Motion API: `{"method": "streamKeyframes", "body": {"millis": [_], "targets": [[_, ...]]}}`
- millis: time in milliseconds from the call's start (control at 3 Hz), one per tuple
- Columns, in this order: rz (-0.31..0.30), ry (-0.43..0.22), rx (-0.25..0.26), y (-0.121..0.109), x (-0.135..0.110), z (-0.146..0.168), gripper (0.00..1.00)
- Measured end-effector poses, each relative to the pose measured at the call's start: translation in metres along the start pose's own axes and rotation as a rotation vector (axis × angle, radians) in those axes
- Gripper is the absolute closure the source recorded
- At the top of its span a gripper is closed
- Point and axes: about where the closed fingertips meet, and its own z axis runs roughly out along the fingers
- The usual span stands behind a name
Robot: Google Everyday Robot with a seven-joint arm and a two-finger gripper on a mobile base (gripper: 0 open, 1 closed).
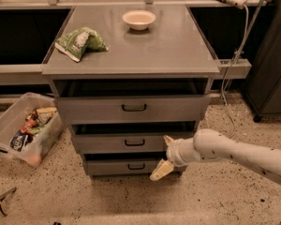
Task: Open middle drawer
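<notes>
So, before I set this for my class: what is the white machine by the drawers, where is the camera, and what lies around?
The white tube entering from the right is a robot's single arm; it ends in a two-finger gripper, its hand. The gripper sits low, by the right end of the grey metal middle drawer with a small black loop handle, fingers spread, holding nothing. The one camera looks down at the front of the cabinet; its mount isn't recorded. On the grey cabinet top lie a round white bowl and a crumpled green bag. Left on the floor stands a clear plastic bin of packets.
</notes>
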Motion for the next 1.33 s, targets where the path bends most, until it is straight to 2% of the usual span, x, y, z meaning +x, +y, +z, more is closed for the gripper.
{"method": "streamKeyframes", "body": {"millis": [333, 667, 1333], "targets": [[-0.025, -0.042, 0.028, -0.021, -0.010, 0.025, 0.00], [-0.026, -0.050, 0.043, -0.033, -0.008, 0.037, 0.00], [-0.034, -0.055, 0.087, -0.056, -0.001, 0.042, 0.00]]}}
